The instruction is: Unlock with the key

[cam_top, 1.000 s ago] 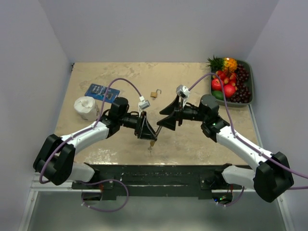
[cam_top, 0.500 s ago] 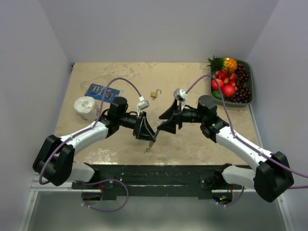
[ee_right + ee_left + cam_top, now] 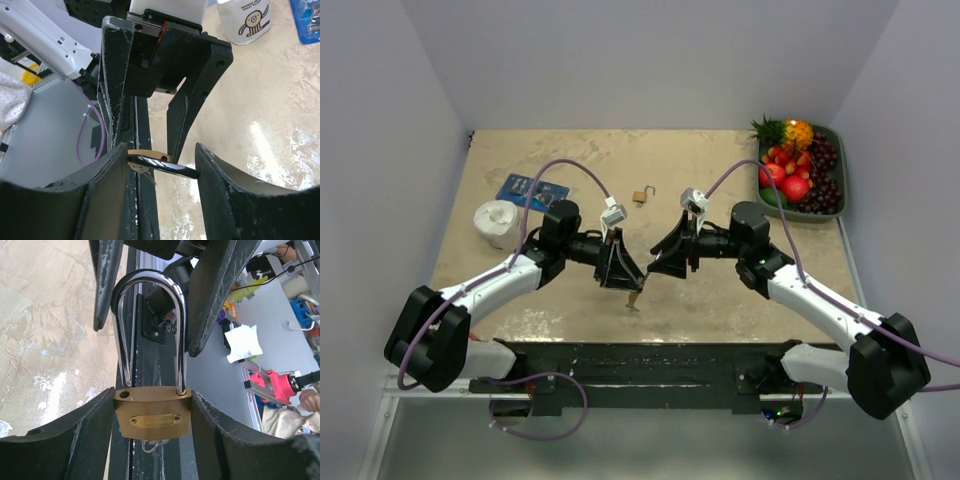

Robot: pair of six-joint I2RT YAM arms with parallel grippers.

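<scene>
Since a second before, the right gripper point(image 3: 668, 258) had moved in toward the left gripper point(image 3: 620, 270), closing the gap between them, and its fingers had narrowed. They now stood either side of the shackle point(image 3: 150, 285). One finger touched it, but the pictures did not show whether they pinched it. The left gripper was clamped on the brass body of the padlock point(image 3: 152, 415), held above the bench point(image 3: 570, 150) near its front edge, with the key point(image 3: 633, 298) hanging below. The left arm had shifted slightly.

Farther back on the mottled tan bench lay a small open lock point(image 3: 642, 195), a blue packet point(image 3: 532, 190) and a white roll point(image 3: 500, 222). A tray point(image 3: 843, 165) of fruit sat at the right. Plain pale walls enclosed three sides.
</scene>
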